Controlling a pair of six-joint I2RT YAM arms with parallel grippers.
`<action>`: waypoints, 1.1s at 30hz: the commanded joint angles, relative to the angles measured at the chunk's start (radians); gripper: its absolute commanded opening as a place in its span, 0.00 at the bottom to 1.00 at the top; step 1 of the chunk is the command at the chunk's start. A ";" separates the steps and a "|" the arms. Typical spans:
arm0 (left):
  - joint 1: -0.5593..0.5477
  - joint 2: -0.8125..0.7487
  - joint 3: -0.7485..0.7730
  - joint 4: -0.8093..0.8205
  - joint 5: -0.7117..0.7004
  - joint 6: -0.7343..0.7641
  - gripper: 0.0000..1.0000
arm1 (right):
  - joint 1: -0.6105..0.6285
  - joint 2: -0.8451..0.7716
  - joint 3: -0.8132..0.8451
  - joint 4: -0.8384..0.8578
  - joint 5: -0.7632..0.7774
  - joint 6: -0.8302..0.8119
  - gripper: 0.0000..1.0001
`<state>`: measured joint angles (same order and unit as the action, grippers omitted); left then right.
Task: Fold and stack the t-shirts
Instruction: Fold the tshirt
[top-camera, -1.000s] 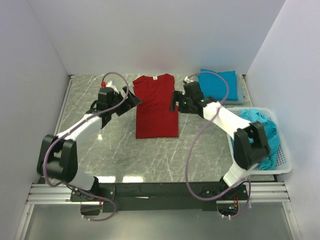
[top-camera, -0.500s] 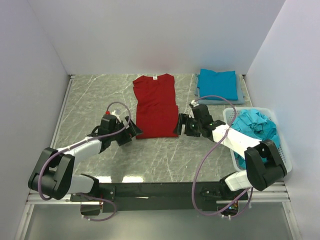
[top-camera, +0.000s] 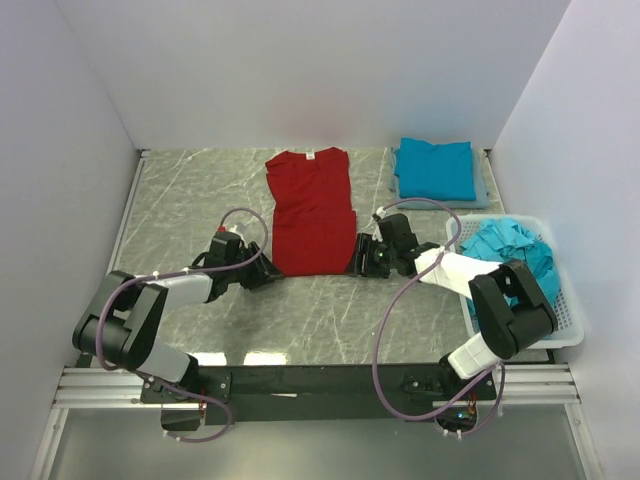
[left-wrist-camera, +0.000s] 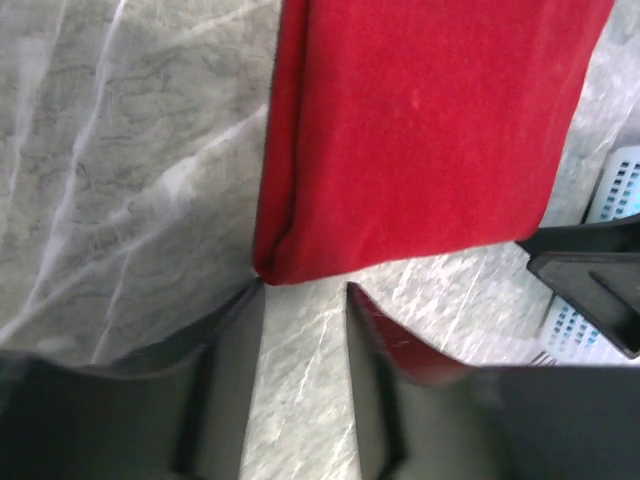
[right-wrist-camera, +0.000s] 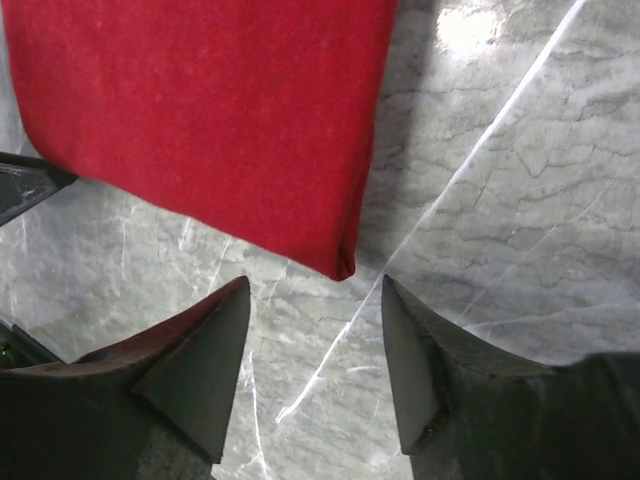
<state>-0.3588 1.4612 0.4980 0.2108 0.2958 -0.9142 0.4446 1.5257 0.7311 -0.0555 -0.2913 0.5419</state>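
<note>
Fold-and-stack scene, with the red t-shirt (top-camera: 312, 215) as the reference. Nearest me, my left gripper (left-wrist-camera: 303, 295) lies low on the marble table (top-camera: 190, 190) at the shirt's near-left hem corner. Its fingers are parted and hold nothing. The corner sits just ahead of the gap, touching or almost touching one fingertip (I cannot tell which). My right gripper (right-wrist-camera: 315, 290) mirrors it at the near-right hem corner, likewise spread wide and empty, with the corner just beyond its tips.

The shirt lies flat with its hem toward me. Its long edges show a doubled layer, so I judge the sides already turned in. Its neck label (top-camera: 311, 155) marks the far end.

I expect soft, light cotton: limp, without stiffness, and apt to sag and drag on the stone if lifted from one point. I would pinch both hem corners through all layers, then carry them evenly toward the collar.

To the right of the shirt, a white basket (top-camera: 565, 335) holds crumpled teal t-shirts (top-camera: 515, 250). Beyond the shirt's far-right corner rests a folded teal stack (top-camera: 435, 168).
</note>
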 joint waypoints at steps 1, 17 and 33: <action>-0.006 0.039 0.013 0.006 -0.032 0.014 0.40 | -0.001 0.010 -0.002 0.045 0.023 0.010 0.60; -0.006 0.099 0.039 -0.002 -0.076 0.009 0.10 | -0.001 0.057 0.004 0.054 0.024 0.015 0.53; -0.006 0.048 0.025 0.030 -0.080 0.060 0.00 | 0.000 0.146 0.068 0.079 -0.002 0.010 0.17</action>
<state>-0.3645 1.5349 0.5323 0.2424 0.2569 -0.8948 0.4446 1.6508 0.7696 0.0074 -0.2939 0.5526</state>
